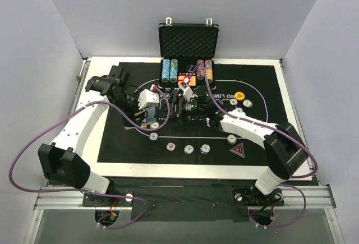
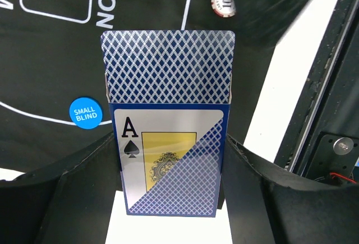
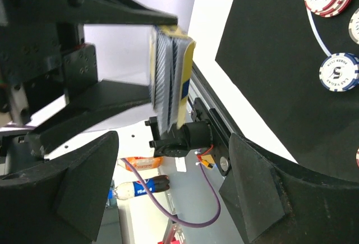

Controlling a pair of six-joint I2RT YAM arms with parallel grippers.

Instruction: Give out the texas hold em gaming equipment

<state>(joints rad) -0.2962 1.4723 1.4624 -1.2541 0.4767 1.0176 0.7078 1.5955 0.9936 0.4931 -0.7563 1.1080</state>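
Deck (image 2: 168, 126): flat rectangular box, glossy lattice-backed cards (image 2: 168, 64) poking from its top, clenched upright in the left gripper (image 2: 171, 160).
Right gripper (image 3: 174, 143): jaws spread, deck edge-on just ahead, not touching.
Chip (image 2: 223, 4): round, red-white striped, on the black mat (image 2: 56, 59) beyond the left gripper.

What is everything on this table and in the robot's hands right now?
card deck: one, blue-patterned, in left gripper
poker chips: about nine, striped, scattered on mat
discs: two, blue disc and yellow disc, on mat
triangular marker: one, black-red, mat's near right
mat: one, black, covering table
case: one, black, open at far edge, chip columns inside
left gripper: one, black, shut on card deck
right gripper: one, black, open, facing the deck
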